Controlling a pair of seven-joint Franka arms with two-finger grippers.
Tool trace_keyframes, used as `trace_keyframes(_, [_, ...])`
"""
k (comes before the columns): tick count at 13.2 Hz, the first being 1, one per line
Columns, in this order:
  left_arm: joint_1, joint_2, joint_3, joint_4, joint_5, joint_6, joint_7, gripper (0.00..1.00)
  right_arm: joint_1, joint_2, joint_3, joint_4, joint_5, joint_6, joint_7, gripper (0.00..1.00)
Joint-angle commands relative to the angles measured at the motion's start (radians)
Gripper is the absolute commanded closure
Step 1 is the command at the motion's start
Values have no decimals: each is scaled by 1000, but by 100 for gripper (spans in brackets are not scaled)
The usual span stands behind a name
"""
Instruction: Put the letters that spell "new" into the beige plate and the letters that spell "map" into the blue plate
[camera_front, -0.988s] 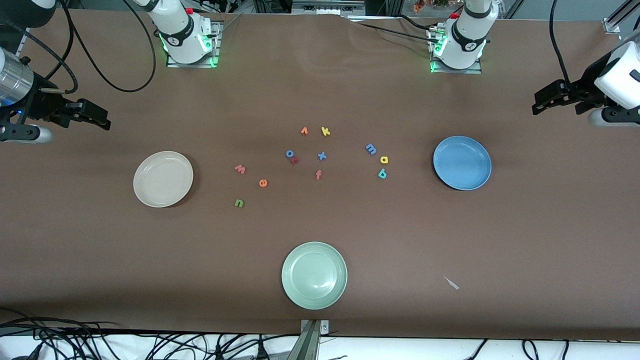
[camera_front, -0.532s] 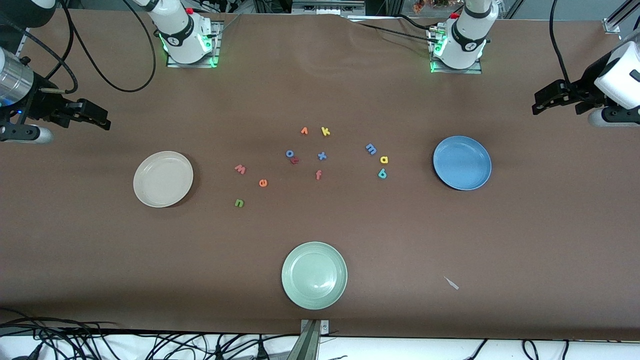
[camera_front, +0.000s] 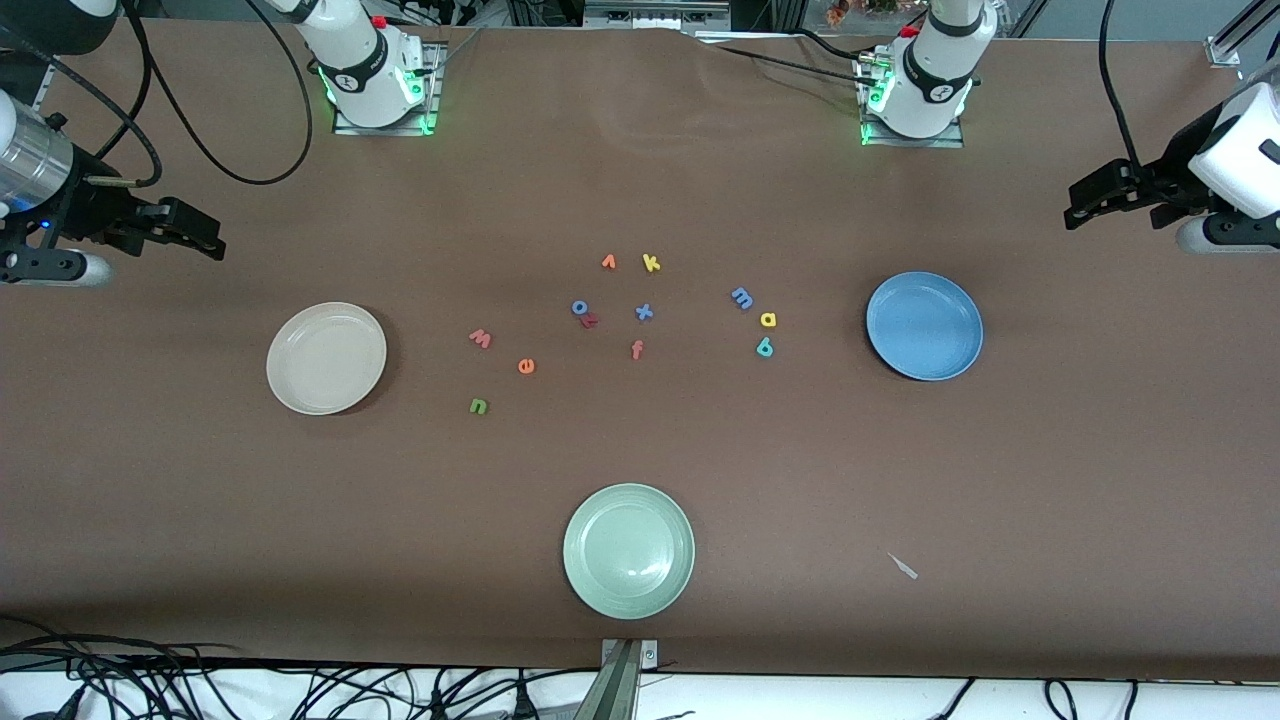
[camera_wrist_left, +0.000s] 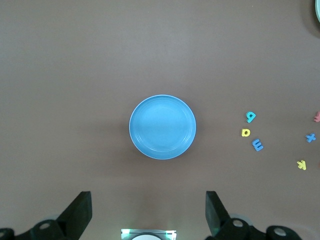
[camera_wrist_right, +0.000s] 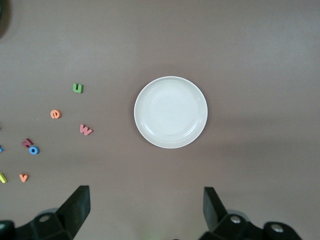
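1. Left gripper (camera_front: 1085, 205) is up in the air over the table's left-arm end, fingers (camera_wrist_left: 80, 212) spread wide apart w/ nothing between them; arm waits.
2. Right gripper (camera_front: 200, 235) is up over the right-arm end, fingers (camera_wrist_right: 77, 205) likewise wide apart, holding nothing; arm waits too.
3. Blue plate (camera_front: 924, 326) sits toward the left arm's end; no letters in it.
4. Beige plate (camera_front: 326, 358) sits toward the right arm's end; no letters in it.
5. Blue m (camera_front: 741, 297), yellow a (camera_front: 768, 320) & teal p (camera_front: 764, 347) lie on the table in a short row near the blue plate, m farthest from the front cam, p nearest.
6. Pink w (camera_front: 480, 339), orange e (camera_front: 526, 366) & green n (camera_front: 478, 405) lie on the table btwn the beige plate & mid-table, n nearest the front cam.
7. Green plate (camera_front: 628, 550) sits mid-table, nearest the front cam.
8. Spare letters in the middle: orange v (camera_front: 608, 262), yellow k (camera_front: 651, 263), blue o (camera_front: 579, 307), blue x (camera_front: 644, 312), orange-red f (camera_front: 636, 349).
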Motion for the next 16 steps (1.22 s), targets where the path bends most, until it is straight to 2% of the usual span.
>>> trace_keyframes(1, [4,-24,-4,-19,27,-8,-2,0,5,-3,-3,-13,13,8,-4,0])
trace_keyframes(6, [4,-24,-4,-16,27,-13,-2,0,32,33,9,-8,8,-4,-11,0])
trace_keyframes(14, [2,-20,-4,-11,10,-23,3,0,178,141,9,-8,20,60,-11,0])
trace_keyframes(16, [-4,-17,-24,-14,-30,-28,-2,0,215,159,9,-8,19,86,-21,0])
